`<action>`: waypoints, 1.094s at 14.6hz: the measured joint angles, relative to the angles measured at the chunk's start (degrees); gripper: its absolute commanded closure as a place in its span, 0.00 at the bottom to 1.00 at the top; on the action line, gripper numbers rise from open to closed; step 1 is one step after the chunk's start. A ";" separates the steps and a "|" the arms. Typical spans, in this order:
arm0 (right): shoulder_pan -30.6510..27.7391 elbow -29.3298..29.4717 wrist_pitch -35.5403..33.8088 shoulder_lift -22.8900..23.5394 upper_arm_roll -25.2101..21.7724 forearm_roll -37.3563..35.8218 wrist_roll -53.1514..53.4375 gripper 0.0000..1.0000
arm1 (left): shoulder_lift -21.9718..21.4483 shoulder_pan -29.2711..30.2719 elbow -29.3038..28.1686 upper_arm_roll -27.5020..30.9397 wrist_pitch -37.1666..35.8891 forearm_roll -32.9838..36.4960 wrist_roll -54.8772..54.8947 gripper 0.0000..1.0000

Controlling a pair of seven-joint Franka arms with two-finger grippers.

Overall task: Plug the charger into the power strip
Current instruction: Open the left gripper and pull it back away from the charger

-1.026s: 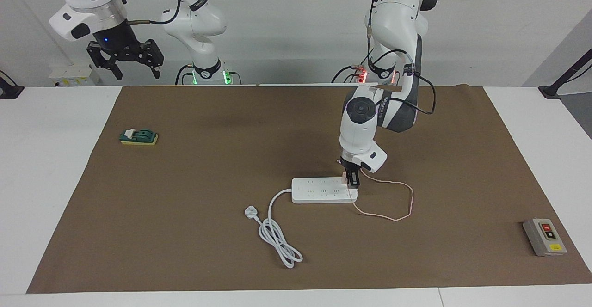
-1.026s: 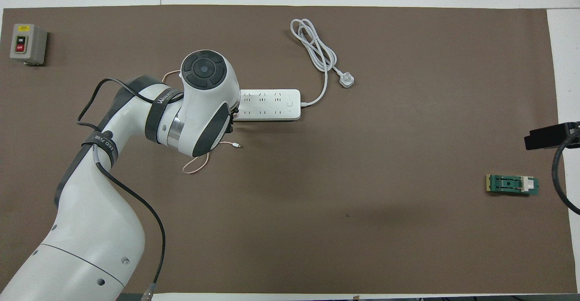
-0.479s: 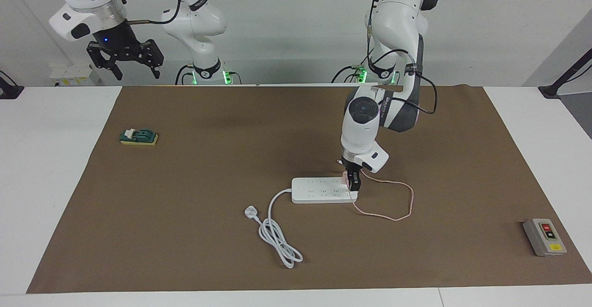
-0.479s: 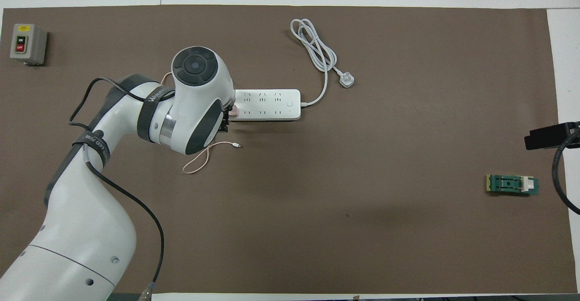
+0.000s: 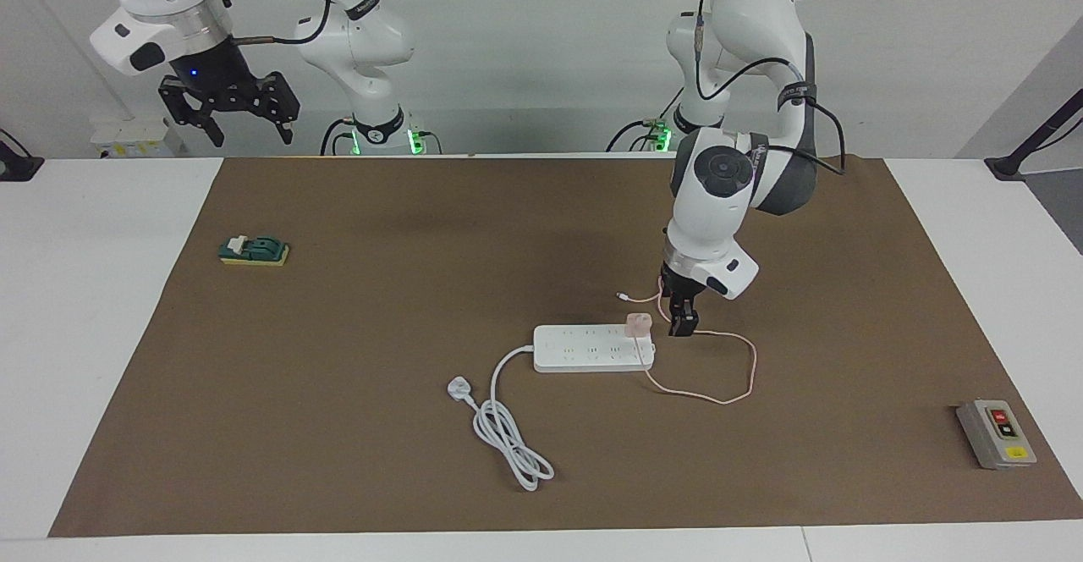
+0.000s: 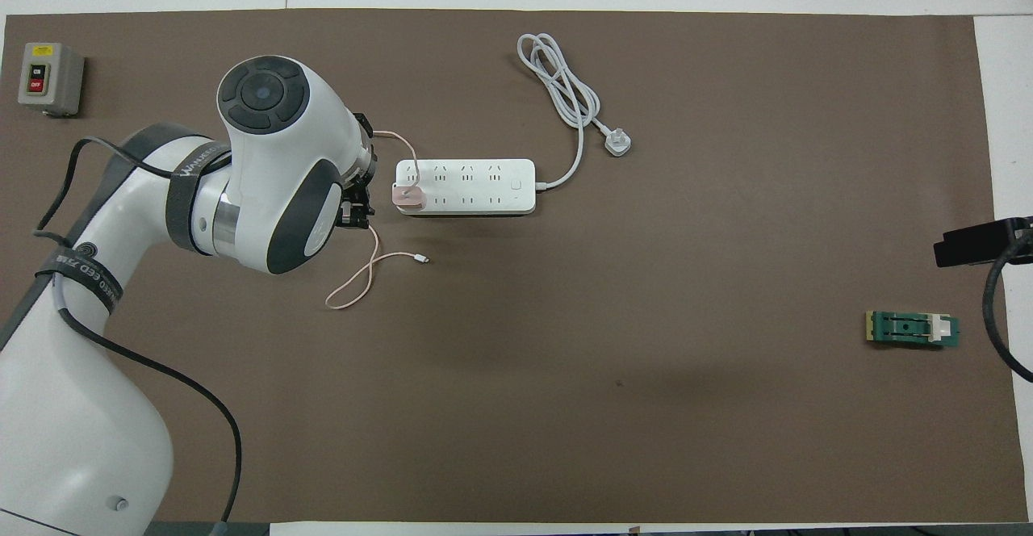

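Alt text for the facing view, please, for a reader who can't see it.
A pale-pink charger sits plugged into the white power strip at the end toward the left arm, and the left tool hangs empty beside it. The right tool waits raised and open at the table's edge.

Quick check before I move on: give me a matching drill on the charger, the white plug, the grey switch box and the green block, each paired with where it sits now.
Things:
1. charger
2. white plug
3. grey switch box
4. green block

Places:
A. toward the right arm's end of the brown mat
B. seated on the power strip, at its end toward the left arm
C. toward the left arm's end of the mat, farther from the robots than the strip
D. loose on the mat, on the strip's thick cord

Pairs: 1-B, 2-D, 3-C, 4-A
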 measured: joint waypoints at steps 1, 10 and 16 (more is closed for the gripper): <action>0.00 0.00 0.00 0.00 0.00 0.00 0.00 0.00 | -0.70 -0.01 0.00 -0.07 -0.67 0.00 0.73 0.21; 0.00 0.00 0.00 0.00 0.00 0.00 0.00 0.00 | -10.63 3.91 0.22 0.51 -9.36 -0.02 20.12 0.21; 0.00 0.00 0.00 0.00 0.00 0.00 0.00 0.00 | -15.12 10.79 2.75 0.66 -17.17 -0.26 47.36 0.06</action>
